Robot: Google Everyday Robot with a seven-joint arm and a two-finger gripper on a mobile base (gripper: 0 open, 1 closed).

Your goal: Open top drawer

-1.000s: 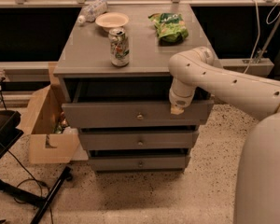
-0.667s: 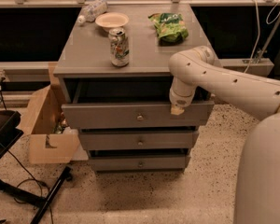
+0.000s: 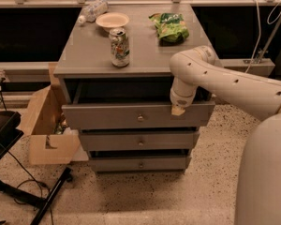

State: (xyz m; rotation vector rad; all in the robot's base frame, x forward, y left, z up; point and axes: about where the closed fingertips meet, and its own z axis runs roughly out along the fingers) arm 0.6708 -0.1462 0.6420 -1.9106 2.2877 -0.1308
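Gripper [image 3: 178,109] sits on the upper edge of the top drawer [image 3: 107,117], right of its knob [image 3: 140,118]; it is closed, but I cannot tell whether it grips. The drawer stands partly out beneath the counter [image 3: 84,62], where a can [image 3: 119,47] stands.

We see the grey top drawer [image 3: 107,117] with its silvery knob [image 3: 140,118] at mid-frame, the white arm [image 3: 234,86] and its tan-tipped gripper [image 3: 178,109] at that drawer front's upper right edge, a green bag [image 3: 170,27], cream bowl [image 3: 112,20] and white-green printed can [image 3: 119,47] on the grey cabinet top [image 3: 145,57], a brown cardboard box [image 3: 44,125] at left, and speckled beige floor [image 3: 145,196].
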